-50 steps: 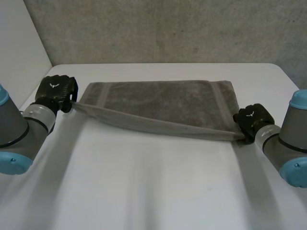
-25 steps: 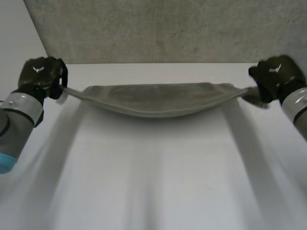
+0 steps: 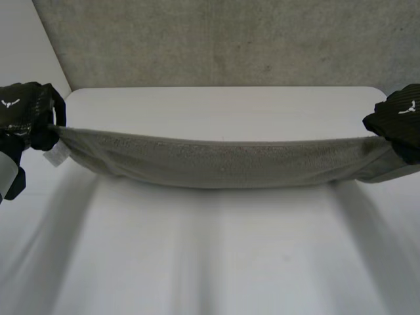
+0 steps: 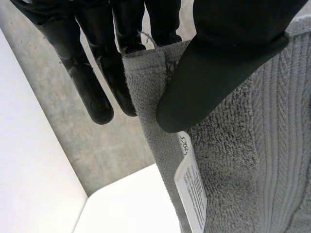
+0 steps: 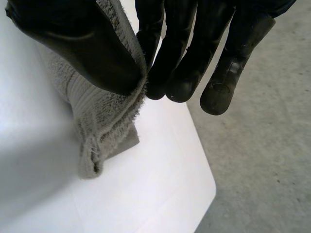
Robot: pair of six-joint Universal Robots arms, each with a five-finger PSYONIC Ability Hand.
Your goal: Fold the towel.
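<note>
The robot is holding one grey towel [image 3: 216, 164] up in the air above the white table [image 3: 216, 262]. The towel is stretching from one hand to the other, and its middle is sagging down a little. It is not touching the table in the head view.

The left hand [image 3: 23, 121] is pinching one top corner of the towel. In the left wrist view its thumb [image 4: 214, 73] is pressing the cloth against its fingers, and the other fingers are sticking out straight beside it. A small white label [image 4: 192, 194] is hanging from the towel's edge just under that thumb.

The right hand [image 3: 400, 121] is pinching the other end of the towel. In the right wrist view the thumb is squeezing the cloth against the fingers, and a bunched bit of towel is hanging down below them.

The job looks only partly done. The towel is lifted and pulled wide, but it is not lying flat and neat on the table yet. How many layers are hanging is hard to tell. Laying it down and folding it over is probably what is left.

Counting up: one towel, one label, one table, and two hands, both gripping the towel.
</note>
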